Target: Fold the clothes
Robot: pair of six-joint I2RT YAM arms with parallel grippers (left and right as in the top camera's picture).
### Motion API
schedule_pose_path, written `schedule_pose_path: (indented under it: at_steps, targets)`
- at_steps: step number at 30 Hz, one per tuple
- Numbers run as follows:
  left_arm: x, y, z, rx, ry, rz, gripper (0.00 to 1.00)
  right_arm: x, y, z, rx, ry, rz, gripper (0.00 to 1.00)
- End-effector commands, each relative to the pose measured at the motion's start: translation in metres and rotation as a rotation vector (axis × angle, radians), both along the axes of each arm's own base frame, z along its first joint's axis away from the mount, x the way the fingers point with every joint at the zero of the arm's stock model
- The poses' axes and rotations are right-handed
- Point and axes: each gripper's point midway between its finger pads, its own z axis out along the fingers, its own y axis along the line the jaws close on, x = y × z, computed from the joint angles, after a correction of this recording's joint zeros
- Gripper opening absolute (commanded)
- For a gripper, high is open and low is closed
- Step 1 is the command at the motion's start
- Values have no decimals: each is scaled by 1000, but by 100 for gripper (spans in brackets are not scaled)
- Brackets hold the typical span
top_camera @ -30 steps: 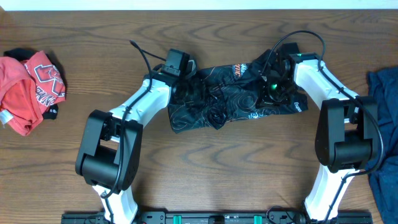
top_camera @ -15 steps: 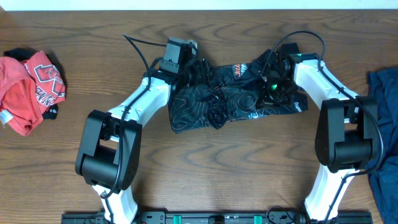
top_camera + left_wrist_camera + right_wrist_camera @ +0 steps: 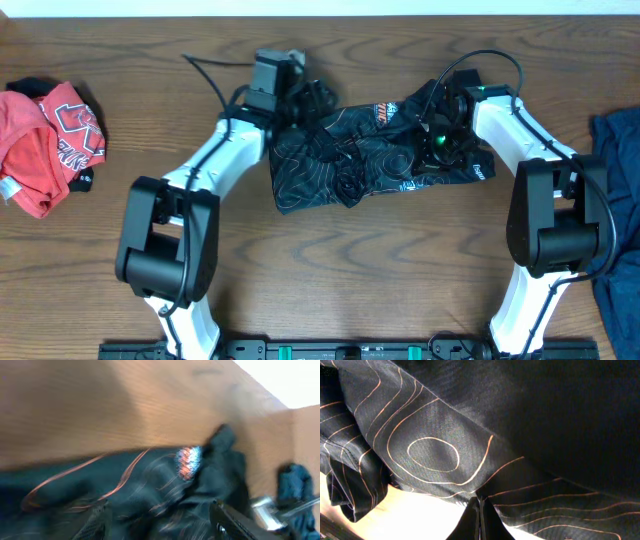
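The clothes here are chiefly a black jersey [image 3: 365, 155] with thin orange contour lines, lying crumpled at mid-table. My left gripper [image 3: 312, 98] is at its back-left corner. In the blurred left wrist view its fingers [image 3: 235, 520] stand apart, open, with jersey fabric [image 3: 150, 490] lying between them. My right gripper [image 3: 438, 140] is over the jersey's right part. The right wrist view shows its jaws pressed together, the gripper [image 3: 479, 502] shut on a fold of the jersey [image 3: 470, 435].
A red garment [image 3: 45, 140] lies bunched at the table's left edge. A blue garment [image 3: 615, 190] lies at the right edge and also shows in the left wrist view [image 3: 295, 485]. Bare wooden table [image 3: 150, 60] surrounds the jersey.
My left arm has swung toward the back of the table, its wrist going from the jersey's left edge to the back-left corner. The right arm has stayed still.
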Motion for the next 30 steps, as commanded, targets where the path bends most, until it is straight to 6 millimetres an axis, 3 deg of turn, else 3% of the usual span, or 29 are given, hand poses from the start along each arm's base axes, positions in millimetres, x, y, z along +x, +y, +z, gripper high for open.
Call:
schedule_pose_path:
  at_steps: [1, 3, 5, 8, 10, 12, 13, 14, 15, 20, 26, 30]
  targets:
    - [-3, 25, 4, -36, 33, -29, 64, 3, -13, 0, -12, -8, -15, 4]
    - [-11, 41, -1, -55, 91, -38, 64, 5, -23, 1, -12, -7, -37, 11]
    - [-19, 58, -9, -43, 141, -25, 65, 7, -31, 4, -11, -6, -46, 11]
    - [-30, 78, -18, -20, 203, -15, 65, 12, -38, 15, -10, -15, -41, 25]
    - [-38, 85, -23, -11, 238, -16, 71, 19, -41, 26, -9, -30, -44, 34]
    - [-45, 87, -26, 4, 258, -36, 74, 28, -42, 39, -8, -54, -49, 52]
    - [-50, 87, -28, 11, 274, -48, 75, 33, -42, 46, -8, -72, -50, 75]
    - [-53, 87, -30, 14, 286, -54, 77, 38, -43, 52, -7, -86, -54, 90]
    - [-57, 87, -31, 18, 298, -61, 77, 44, -45, 60, -7, -104, -64, 99]
    - [-65, 89, -38, 27, 332, -77, 77, 61, -67, 86, -14, -149, -131, 99]
    - [-70, 89, -41, 34, 348, -93, 77, 57, -120, 86, -24, -127, -240, 99]
    - [-73, 89, -41, 35, 357, -96, 77, 50, -144, 88, 8, -124, -265, 98]
